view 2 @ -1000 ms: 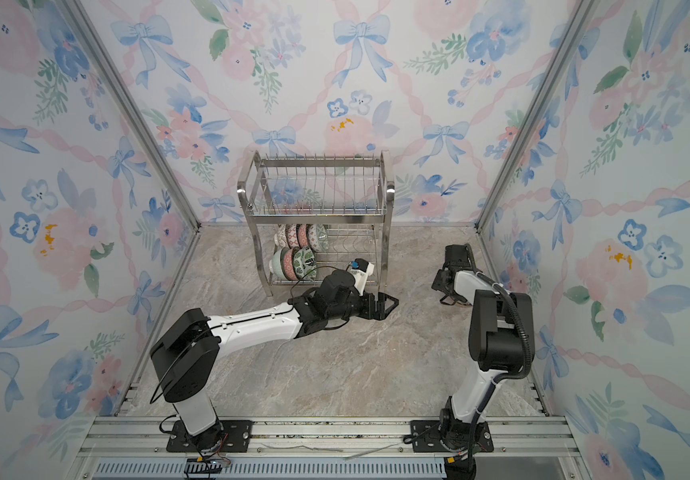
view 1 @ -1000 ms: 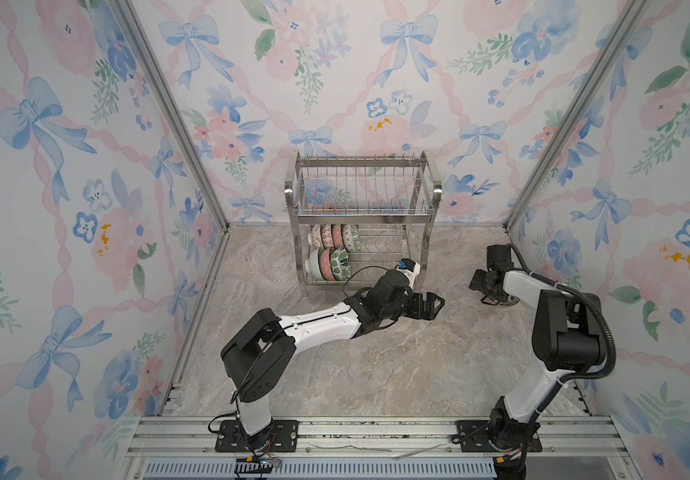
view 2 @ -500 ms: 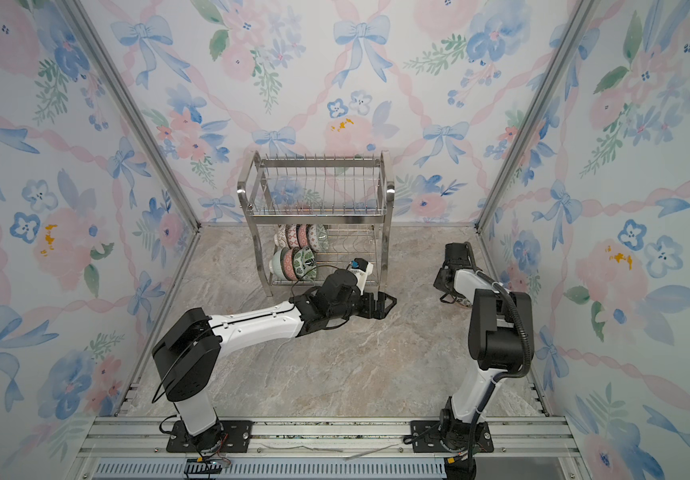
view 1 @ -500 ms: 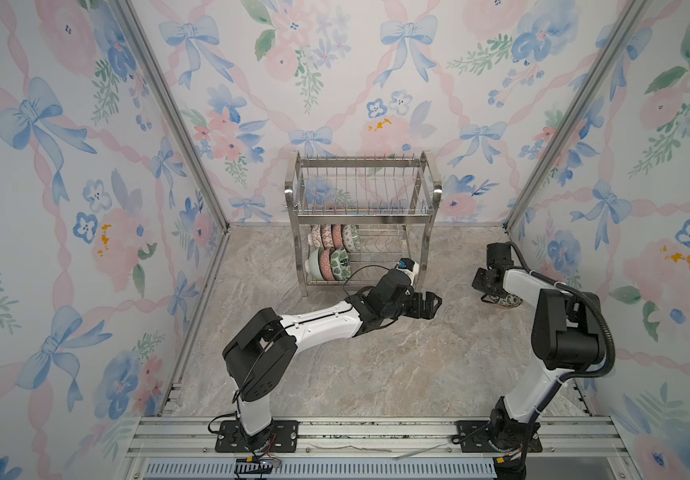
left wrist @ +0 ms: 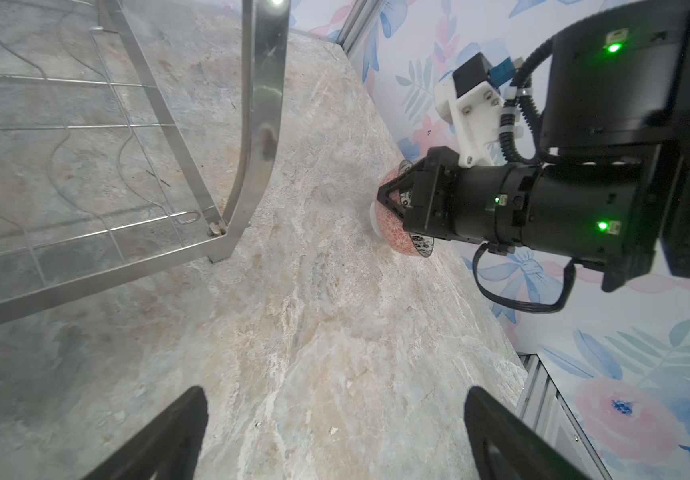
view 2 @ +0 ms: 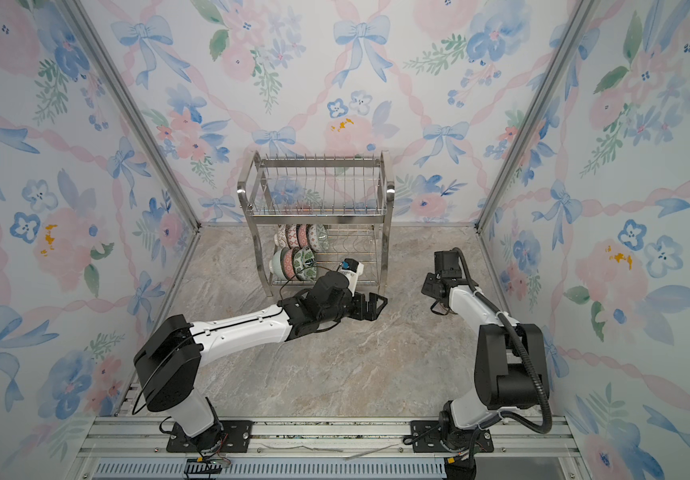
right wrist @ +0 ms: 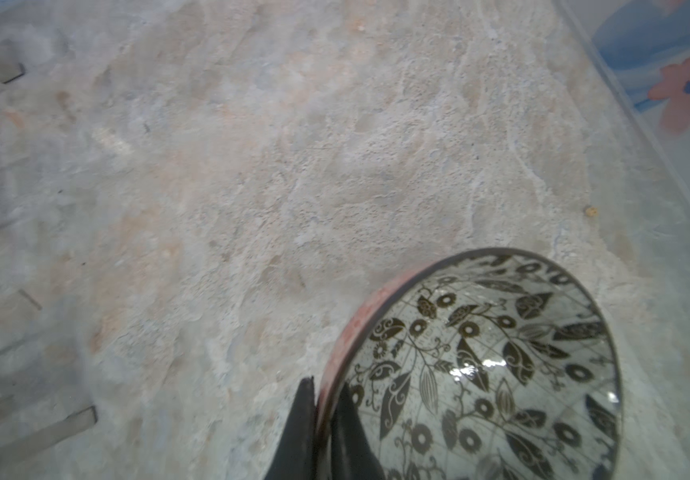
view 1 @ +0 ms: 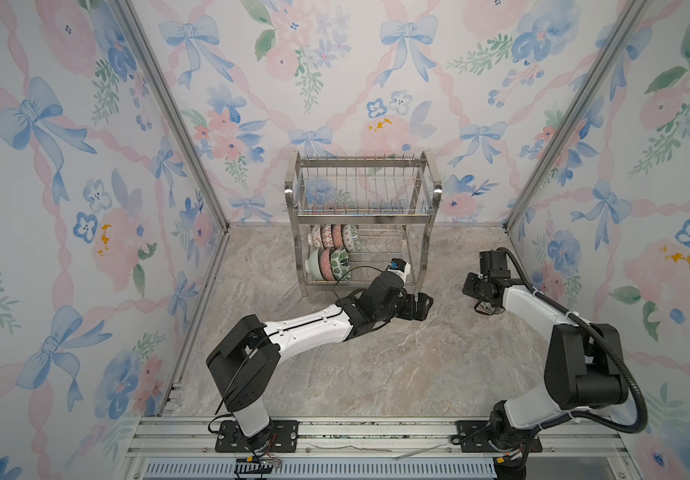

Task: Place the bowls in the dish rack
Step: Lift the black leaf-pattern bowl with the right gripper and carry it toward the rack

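A: Two fingers of the right gripper (right wrist: 324, 401) are pressed together on one bowl (right wrist: 480, 365), one inside the rim and one outside. Agree?

B: Yes, it's pinching the wall near the rim. The bowl is pink lattice outside, with black leaves on a pale glaze inside.

A: Where is it?

B: It's to the right of the dish rack (view 1: 435, 195), well apart from it, over the stone tabletop (right wrist: 293, 166). It's upright with the foot down. I can't tell if the foot has cleared the tabletop.

A: Handling?

B: It looks like glazed ceramic, so it's stiff, slick and will chip if knocked. It's small but dense for such a thin pinch. My guess is the weight hangs off one side, so it may swing or slip. Seat the fingers deep on the wall and move slowly.

A: Is the rim the right hold?

B: Probably. That hold lets it tip on edge for the rack wires.

A: Left gripper (left wrist: 335, 390)?

B: It's spread wide and holding nothing, well above the tabletop by the rack's right front leg (left wrist: 260, 124).

A: Rack contents?

B: There are about seven bowls (view 1: 331, 249) on edge at the left end of the lower tier, in two rows. Bare wires to their right look like the likely slot.
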Controlling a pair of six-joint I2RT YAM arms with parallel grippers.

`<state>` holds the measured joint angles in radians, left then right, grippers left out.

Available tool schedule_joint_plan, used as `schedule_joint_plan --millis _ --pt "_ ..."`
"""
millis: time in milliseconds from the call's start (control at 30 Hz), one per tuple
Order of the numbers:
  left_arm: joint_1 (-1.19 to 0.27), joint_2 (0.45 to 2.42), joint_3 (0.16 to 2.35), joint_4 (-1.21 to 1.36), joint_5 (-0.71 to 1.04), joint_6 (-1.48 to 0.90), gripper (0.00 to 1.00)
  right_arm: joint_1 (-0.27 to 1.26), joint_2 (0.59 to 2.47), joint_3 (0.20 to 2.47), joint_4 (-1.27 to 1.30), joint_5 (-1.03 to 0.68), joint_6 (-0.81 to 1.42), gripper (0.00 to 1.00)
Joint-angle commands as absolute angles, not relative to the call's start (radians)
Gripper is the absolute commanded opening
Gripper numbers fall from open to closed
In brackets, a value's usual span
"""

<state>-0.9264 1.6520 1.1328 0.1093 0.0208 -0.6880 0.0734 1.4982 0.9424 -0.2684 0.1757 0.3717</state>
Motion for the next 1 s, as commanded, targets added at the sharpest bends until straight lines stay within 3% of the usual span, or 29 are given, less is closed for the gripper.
schedule_joint_plan --millis 0,667,967 --pt "-0.906 1.580 1.072 0.100 -0.009 -0.666 0.98 0.126 1.389 0.898 -0.254 0.192 0.372 0.00" --pt "-0.794 1.300 0.772 0.120 -0.023 -0.682 0.98 0.515 1.075 0.796 -0.449 0.294 0.375 0.00" --pt "-0.757 1.268 0.742 0.127 -0.017 -0.706 0.98 0.648 1.033 0.766 -0.355 0.211 0.410 0.00"
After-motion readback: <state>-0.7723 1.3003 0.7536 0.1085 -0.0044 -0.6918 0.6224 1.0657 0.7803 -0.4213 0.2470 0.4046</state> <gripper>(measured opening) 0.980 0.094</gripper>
